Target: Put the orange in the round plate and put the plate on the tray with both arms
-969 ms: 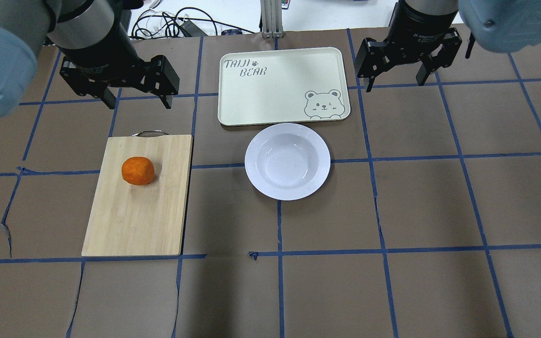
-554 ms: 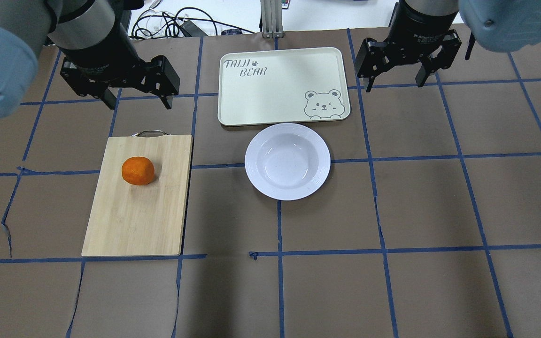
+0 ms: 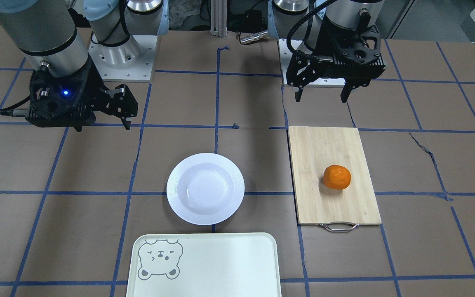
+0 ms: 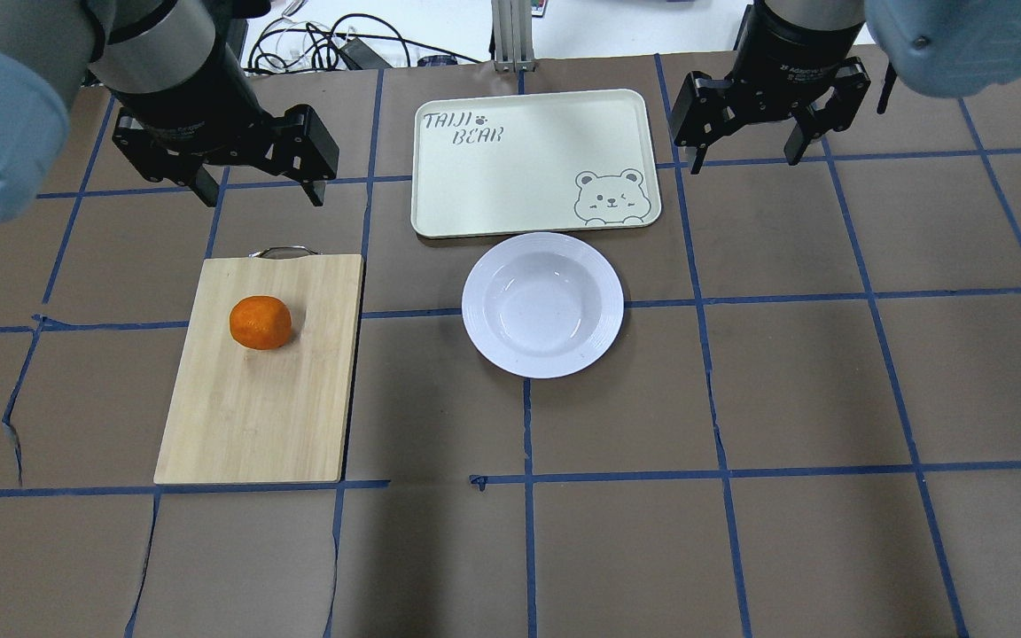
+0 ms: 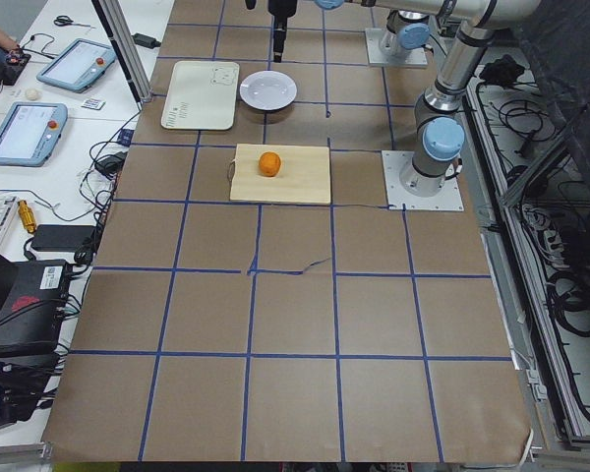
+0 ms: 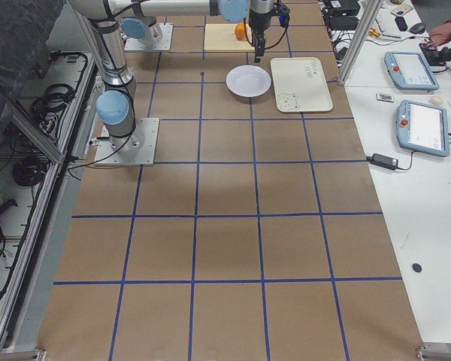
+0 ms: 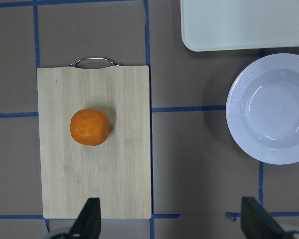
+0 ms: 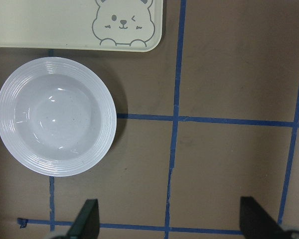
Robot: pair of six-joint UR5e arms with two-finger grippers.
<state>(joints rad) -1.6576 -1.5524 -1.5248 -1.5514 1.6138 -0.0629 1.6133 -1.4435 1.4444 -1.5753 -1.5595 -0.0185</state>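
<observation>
The left pincer (image 4: 261,195) and right pincer (image 4: 747,161) are spread, empty. The left one should drop straight over the orange (image 4: 260,322).

The orange (image 3: 337,177) is seen resting on a bamboo cutting board (image 3: 316,152), whose metal handle (image 3: 338,226) is turned away from the robot. The round plate (image 3: 205,188) is set near the middle of the table (image 3: 56,206), well apart from the board and just beside the long edge of the tray (image 3: 221,264), on which a bear face (image 3: 159,260) is drawn. The left pincer (image 3: 321,94) is held just beyond the board's far end, its fingers spread wide. The right pincer (image 3: 103,123) is held off to the plate's other side, gripping nothing.
</observation>
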